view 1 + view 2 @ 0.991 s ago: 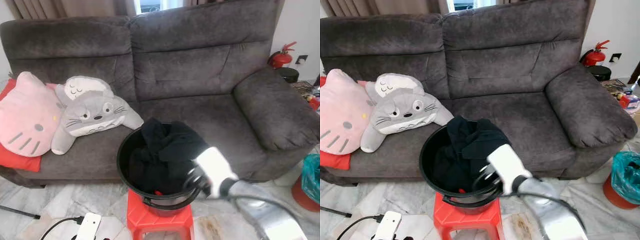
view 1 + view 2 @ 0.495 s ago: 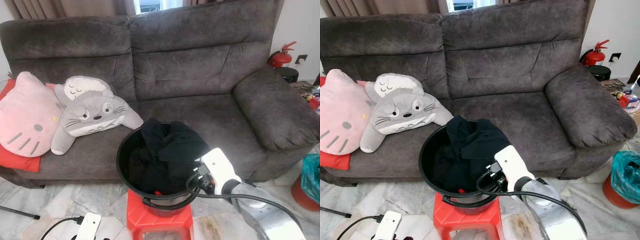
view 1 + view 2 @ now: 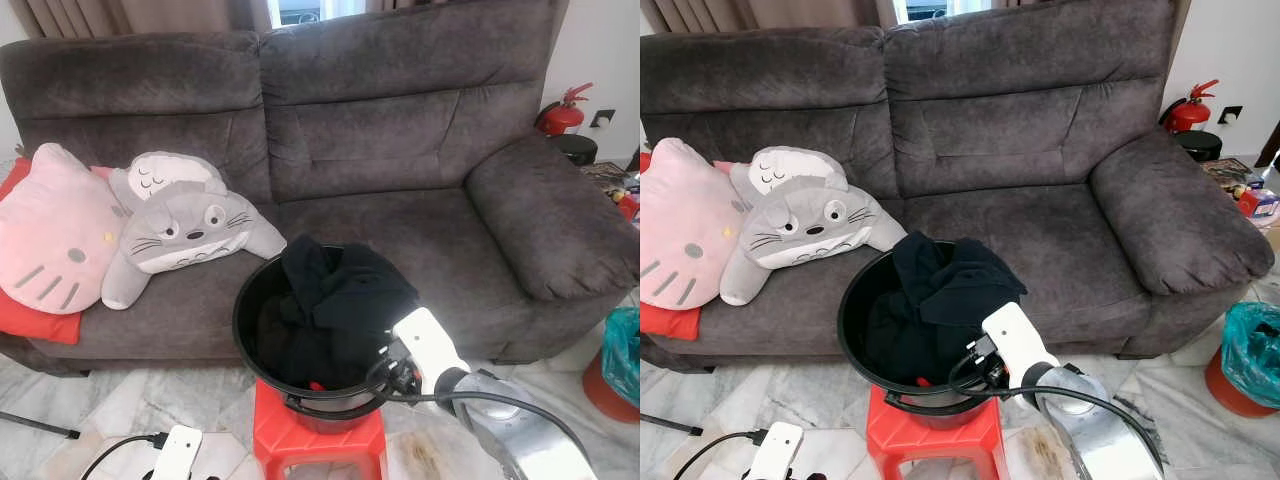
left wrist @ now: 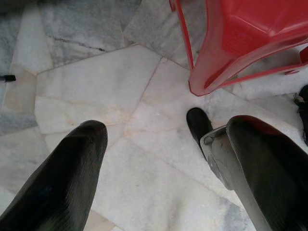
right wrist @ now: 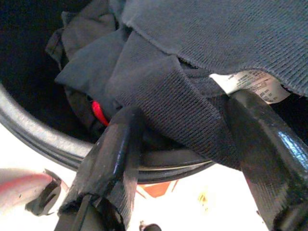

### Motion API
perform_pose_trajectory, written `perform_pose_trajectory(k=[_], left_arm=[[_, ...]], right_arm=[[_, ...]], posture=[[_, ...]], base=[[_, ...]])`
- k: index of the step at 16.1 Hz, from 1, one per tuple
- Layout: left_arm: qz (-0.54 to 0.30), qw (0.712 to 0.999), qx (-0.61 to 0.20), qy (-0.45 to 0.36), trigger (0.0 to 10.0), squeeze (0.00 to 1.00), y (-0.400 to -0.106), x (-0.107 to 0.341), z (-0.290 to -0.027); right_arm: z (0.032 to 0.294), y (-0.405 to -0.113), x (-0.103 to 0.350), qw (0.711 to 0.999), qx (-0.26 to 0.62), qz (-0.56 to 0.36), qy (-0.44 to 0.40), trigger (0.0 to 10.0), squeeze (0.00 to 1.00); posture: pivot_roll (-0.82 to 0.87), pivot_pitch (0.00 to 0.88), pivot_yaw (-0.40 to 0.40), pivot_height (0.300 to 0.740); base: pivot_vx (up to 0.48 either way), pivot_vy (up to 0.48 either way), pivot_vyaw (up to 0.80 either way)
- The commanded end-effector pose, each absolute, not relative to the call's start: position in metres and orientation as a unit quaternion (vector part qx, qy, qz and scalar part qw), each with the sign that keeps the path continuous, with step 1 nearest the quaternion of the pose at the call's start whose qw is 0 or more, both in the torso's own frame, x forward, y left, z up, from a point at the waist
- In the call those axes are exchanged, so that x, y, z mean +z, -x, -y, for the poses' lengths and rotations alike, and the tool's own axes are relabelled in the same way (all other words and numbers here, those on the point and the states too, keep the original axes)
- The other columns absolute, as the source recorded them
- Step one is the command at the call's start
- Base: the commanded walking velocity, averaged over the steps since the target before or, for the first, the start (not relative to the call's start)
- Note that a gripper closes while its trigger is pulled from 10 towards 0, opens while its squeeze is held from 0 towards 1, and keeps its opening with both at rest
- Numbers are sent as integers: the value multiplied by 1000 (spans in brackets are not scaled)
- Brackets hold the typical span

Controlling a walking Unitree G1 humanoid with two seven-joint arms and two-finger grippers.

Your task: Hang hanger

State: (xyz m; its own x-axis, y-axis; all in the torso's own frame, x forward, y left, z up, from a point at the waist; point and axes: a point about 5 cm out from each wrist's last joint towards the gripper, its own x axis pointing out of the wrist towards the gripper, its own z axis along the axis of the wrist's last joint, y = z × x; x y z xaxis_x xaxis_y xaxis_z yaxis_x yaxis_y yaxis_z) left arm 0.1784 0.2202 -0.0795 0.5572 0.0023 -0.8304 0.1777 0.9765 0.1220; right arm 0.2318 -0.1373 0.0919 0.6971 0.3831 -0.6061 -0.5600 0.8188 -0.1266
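A black bucket (image 3: pixel 244 300) stands on a red stool (image 3: pixel 320 442) in front of the sofa, heaped with dark clothes (image 3: pixel 340 290). A small red piece, maybe the hanger (image 5: pixel 98 112), peeks out under the cloth near the bucket's front rim (image 3: pixel 316 385). My right arm reaches in over that rim. In the right wrist view my right gripper (image 5: pixel 185 109) is open, with a fold of dark knit cloth (image 5: pixel 168 96) lying between its fingers. My left gripper (image 4: pixel 166 127) hangs open above the marble floor beside the stool (image 4: pixel 240 38).
A grey sofa (image 3: pixel 400 150) fills the back, with a pink cat cushion (image 3: pixel 55 230) and a grey plush (image 3: pixel 185 225) on its left seat. My white left gripper (image 3: pixel 178 450) and its cable hang above the floor at the left. At the right are a teal-lined bin (image 3: pixel 622 350) and a fire extinguisher (image 3: pixel 563 115).
My right wrist has shifted slightly left and lower toward the bucket's front rim. The bucket, the clothes and the left arm have not moved.
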Motion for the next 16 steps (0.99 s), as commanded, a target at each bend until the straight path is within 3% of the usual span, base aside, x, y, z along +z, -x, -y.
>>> perform_pose_trajectory(k=[1, 11, 16], left_arm=[[-475, 872, -49, -106, 10000, 0, -174, -80, -225], [-476, 872, -50, -106, 10000, 0, -174, -80, -225], [-477, 871, -49, -106, 10000, 0, -173, -81, -226]], right_arm=[[131, -227, 95, 903, 285, -285, 150, 10000, 0], [118, -212, 114, 877, 373, -254, 165, 10000, 0], [138, -226, 115, 913, 273, -253, 168, 10000, 0]], posture=[[-172, 0, 100, 740], [-177, 0, 101, 740], [-177, 0, 101, 740]], base=[[0, 0, 0], [0, 0, 0], [0, 0, 0]])
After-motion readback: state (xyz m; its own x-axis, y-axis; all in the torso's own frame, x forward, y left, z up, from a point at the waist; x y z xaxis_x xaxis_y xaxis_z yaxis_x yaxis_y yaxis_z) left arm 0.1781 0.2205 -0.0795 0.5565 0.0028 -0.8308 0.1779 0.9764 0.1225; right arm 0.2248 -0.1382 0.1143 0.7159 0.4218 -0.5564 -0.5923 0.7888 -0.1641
